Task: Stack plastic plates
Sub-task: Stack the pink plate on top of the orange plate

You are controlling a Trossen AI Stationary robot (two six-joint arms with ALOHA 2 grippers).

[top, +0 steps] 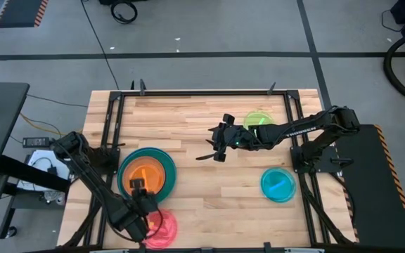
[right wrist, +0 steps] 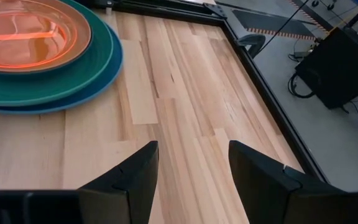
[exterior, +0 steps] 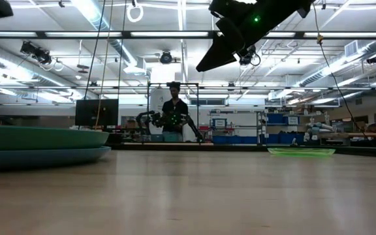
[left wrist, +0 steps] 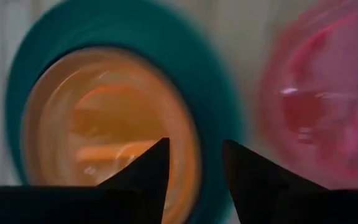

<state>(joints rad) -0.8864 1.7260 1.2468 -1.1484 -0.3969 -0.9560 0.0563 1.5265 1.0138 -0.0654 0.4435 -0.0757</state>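
On the wooden table, a stack of plates sits toward the left side: a blue one at the bottom, teal above it, and a translucent orange plate on top. The left gripper hovers just at the stack's near edge, between it and the pink plate, its jaws spread with nothing between them. The right gripper hangs above the bare middle of the table, jaws parted and empty. A green plate lies near the far right, a cyan plate nearer on the right. A person stands in the room beyond.
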